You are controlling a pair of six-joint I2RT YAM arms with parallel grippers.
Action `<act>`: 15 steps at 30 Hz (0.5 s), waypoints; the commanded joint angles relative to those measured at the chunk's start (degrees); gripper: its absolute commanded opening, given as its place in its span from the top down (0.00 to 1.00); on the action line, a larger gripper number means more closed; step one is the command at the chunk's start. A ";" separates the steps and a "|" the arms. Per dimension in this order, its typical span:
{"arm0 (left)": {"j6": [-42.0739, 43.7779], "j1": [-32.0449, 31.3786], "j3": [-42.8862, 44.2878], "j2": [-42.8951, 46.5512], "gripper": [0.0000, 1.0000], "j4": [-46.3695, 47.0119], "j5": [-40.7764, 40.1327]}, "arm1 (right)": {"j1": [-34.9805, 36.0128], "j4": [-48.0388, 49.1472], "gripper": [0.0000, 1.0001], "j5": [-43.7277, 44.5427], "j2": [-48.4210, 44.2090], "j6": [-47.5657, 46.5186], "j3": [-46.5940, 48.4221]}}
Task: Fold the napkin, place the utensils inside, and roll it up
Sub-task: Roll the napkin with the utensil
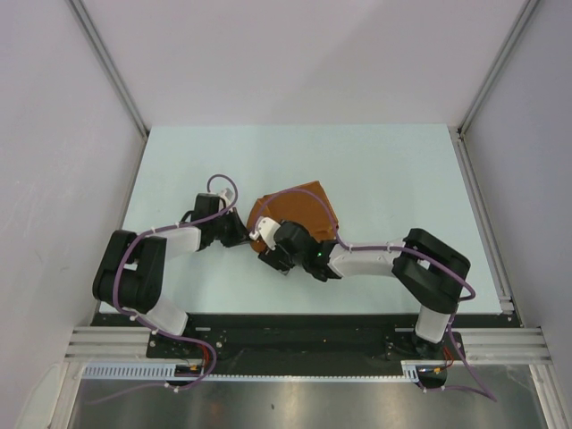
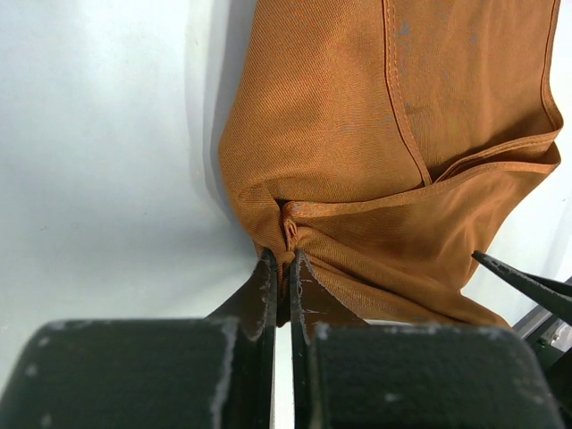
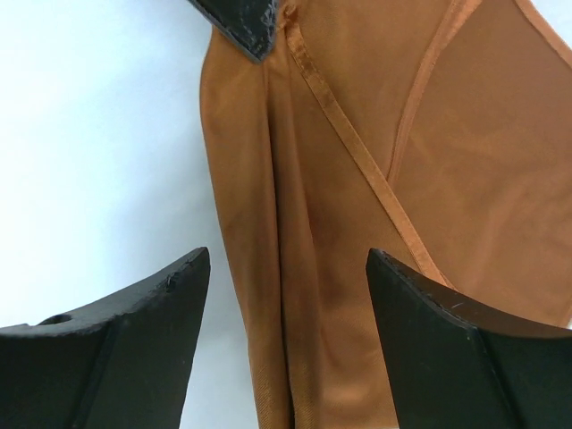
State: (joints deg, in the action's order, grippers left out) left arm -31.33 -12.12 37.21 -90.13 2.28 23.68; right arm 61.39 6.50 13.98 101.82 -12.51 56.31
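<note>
The rust-brown napkin (image 1: pixel 299 207) lies folded in the middle of the table, its hemmed edges crossing on top (image 2: pixel 384 134). My left gripper (image 2: pixel 284 257) is shut on a bunched pinch of the napkin's near-left corner; from above it sits at the cloth's left edge (image 1: pixel 245 236). My right gripper (image 3: pixel 288 255) stands open, straddling a rolled fold along the napkin's (image 3: pixel 357 179) side, with neither finger touching it. In the top view the right gripper (image 1: pixel 271 241) is close beside the left one. The utensils are hidden or out of view.
The pale table (image 1: pixel 375 170) is bounded by white walls with metal rails at left (image 1: pixel 107 63) and right (image 1: pixel 487 206). One of the right gripper's fingers (image 2: pixel 527 286) pokes into the left wrist view. The left fingertip (image 3: pixel 241 22) shows at the top of the right wrist view.
</note>
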 commanded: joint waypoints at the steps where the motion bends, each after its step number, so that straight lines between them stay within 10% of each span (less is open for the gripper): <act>1: 1.45 -0.71 1.99 0.30 1.00 -0.44 -0.65 | -2.75 -0.26 0.25 -8.25 -0.66 1.26 3.27; 15: 1.10 -0.98 1.29 2.23 1.00 2.36 1.28 | -9.52 -8.79 0.58 -26.36 5.23 9.08 6.62</act>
State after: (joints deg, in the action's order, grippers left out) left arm -30.98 -12.43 37.32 -90.11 2.35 23.64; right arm 54.35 0.43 -4.71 105.47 -7.33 61.25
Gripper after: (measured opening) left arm 0.038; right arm 0.472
